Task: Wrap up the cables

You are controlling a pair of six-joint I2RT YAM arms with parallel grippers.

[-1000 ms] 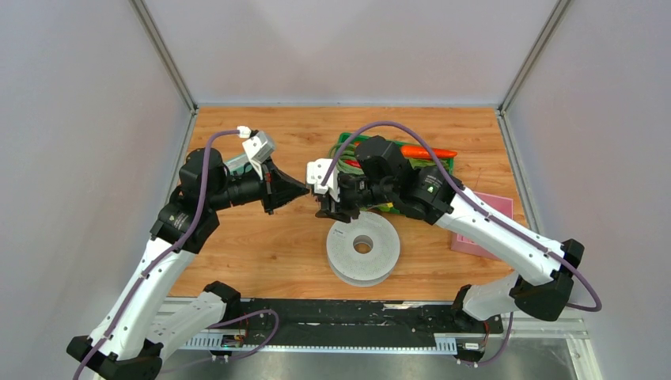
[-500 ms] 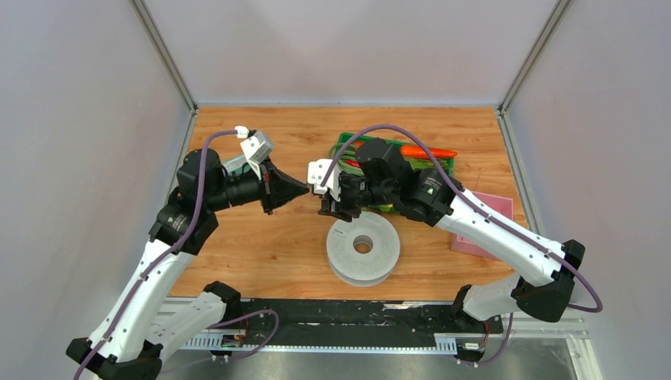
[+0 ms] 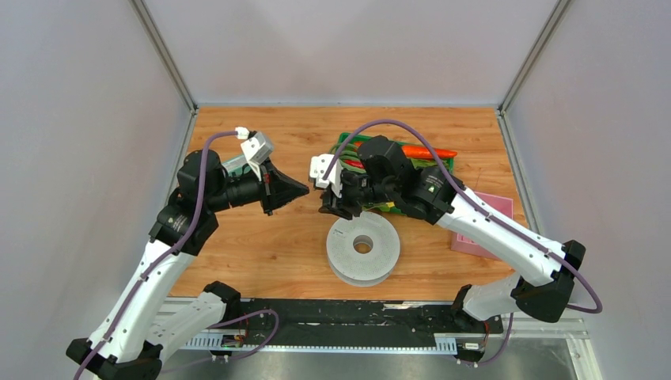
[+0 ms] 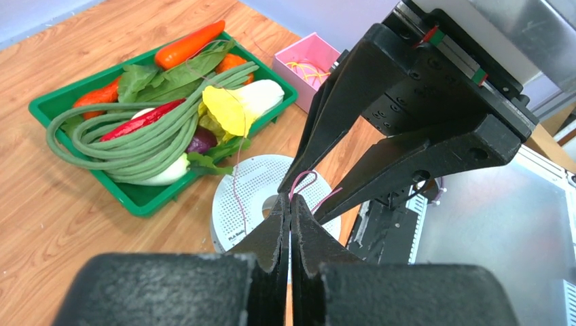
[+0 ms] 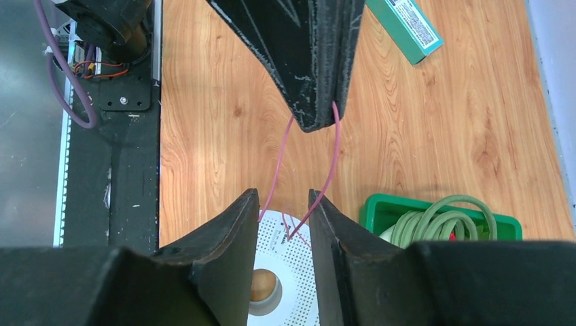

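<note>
Spool (image 3: 363, 247) flat on the wooden table (image 3: 261, 253) in the overhead view, just below the right gripper (image 3: 325, 209) and nearer to it than to the left gripper (image 3: 304, 191); both raised, tips facing. Seen from the left wrist, left fingers pressed shut, thin pink cable (image 4: 303, 181) curling out just past their tips, between the right gripper's spread fingers. Seen from the right wrist, right jaws open and empty, two cable legs reaching from the left tips toward the right fingertips, the spool far below. Probably next: closing on those legs.
</note>
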